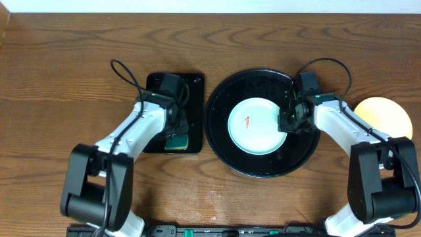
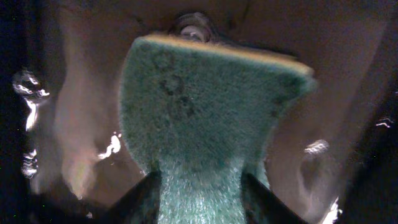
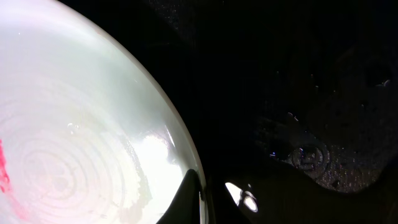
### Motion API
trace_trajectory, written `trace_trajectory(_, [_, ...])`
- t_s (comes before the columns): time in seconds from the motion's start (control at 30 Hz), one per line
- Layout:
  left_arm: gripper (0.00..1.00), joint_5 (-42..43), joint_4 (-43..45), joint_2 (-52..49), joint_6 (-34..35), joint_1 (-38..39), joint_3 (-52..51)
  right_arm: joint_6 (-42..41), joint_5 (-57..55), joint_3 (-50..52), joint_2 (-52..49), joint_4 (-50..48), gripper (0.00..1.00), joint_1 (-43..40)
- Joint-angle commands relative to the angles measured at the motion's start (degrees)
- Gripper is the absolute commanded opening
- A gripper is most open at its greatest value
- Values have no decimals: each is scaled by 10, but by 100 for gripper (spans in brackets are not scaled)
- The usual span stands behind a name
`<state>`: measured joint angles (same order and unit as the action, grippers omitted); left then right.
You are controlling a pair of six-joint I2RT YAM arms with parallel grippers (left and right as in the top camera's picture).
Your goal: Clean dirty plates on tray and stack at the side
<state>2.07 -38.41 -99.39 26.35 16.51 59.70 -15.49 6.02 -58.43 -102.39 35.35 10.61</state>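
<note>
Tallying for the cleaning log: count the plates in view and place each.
2. A mint-white plate lies in the round black tray; a pale yellow plate sits on the table near its right edge. Another may hide stacked beneath either.

Overhead is bright and sharp; my wrist views are dark, sponge [image 2: 205, 124] blurred, plate [image 3: 81, 124] glaring white.

table [image 1: 59, 59]: round tray [image 1: 223, 131], small tray [image 1: 195, 105], yellow plate [image 1: 388, 112]

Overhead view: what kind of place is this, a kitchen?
Likely a robot practice bench, not a kitchen: two robot arms at a wooden table, a green sponge in the left claw, and a red-smeared plate on a black tray.
</note>
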Motion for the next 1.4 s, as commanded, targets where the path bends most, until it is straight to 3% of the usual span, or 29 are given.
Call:
trace_trajectory(0.0, [24, 11, 3, -18, 14, 0, -8, -8, -10, 4, -21, 2, 1, 5])
trace_trajectory(0.07, [8, 12, 3, -17, 11, 0, -7, -8, -10, 4, -21, 2, 1, 5])
trace_trajectory(0.43, [7, 12, -120, 31, -54, 0, 136, -7, -10, 4, -21, 2, 1, 5])
trace_trajectory(0.6, [8, 11, -129, 64, -58, 0, 152, -7, -10, 4, -21, 2, 1, 5])
trace_trajectory(0.63, [11, 11, -134, 64, -57, 0, 152, -7, -10, 4, -21, 2, 1, 5])
trace_trajectory(0.67, [23, 11, -138, 63, -56, 0, 150, -7, -10, 4, -21, 2, 1, 5])
trace_trajectory(0.77, [43, 11, -142, 57, -22, 0, 126, -7, -10, 4, -21, 4, 1, 6])
trace_trajectory(0.93, [58, 11, -81, 37, 19, 0, 50, -7, -10, 4, -21, 3, 1, 6])
trace_trajectory(1.03, [59, 13, -35, 20, 25, 0, 12, -7, -10, 4, -21, 3, 1, 6])
trace_trajectory(1.1, [55, 14, -16, 5, 25, 0, -2, -7, -10, 4, -21, 3, 1, 6])
trace_trajectory(1.27, [34, 14, 9, -23, 21, 0, -5, -7, -10, 4, -21, 2, 1, 6])
trace_trajectory(1.37, [8, 14, 14, -26, 18, 0, -4, -7, -10, 4, -21, 2, 1, 6])
